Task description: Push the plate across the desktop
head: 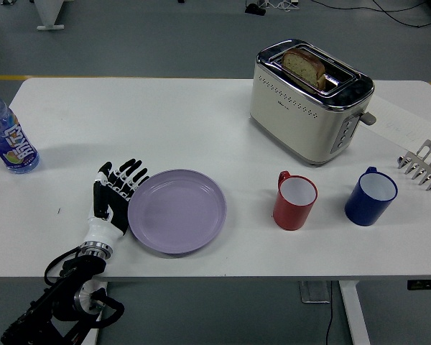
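Plate (177, 210), lilac, lies flat near the table (165, 122)'s front edge, left of centre. Left hand (113, 198) presses its spread, empty fingers (133, 175) against the plate's left rim. Bare tabletop separates it from the red mug (295, 200) to its right.

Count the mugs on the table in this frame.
2. A red mug stands right of the purple plate, in front of the toaster; a blue mug stands further right, near the metal rack. None appears hidden.
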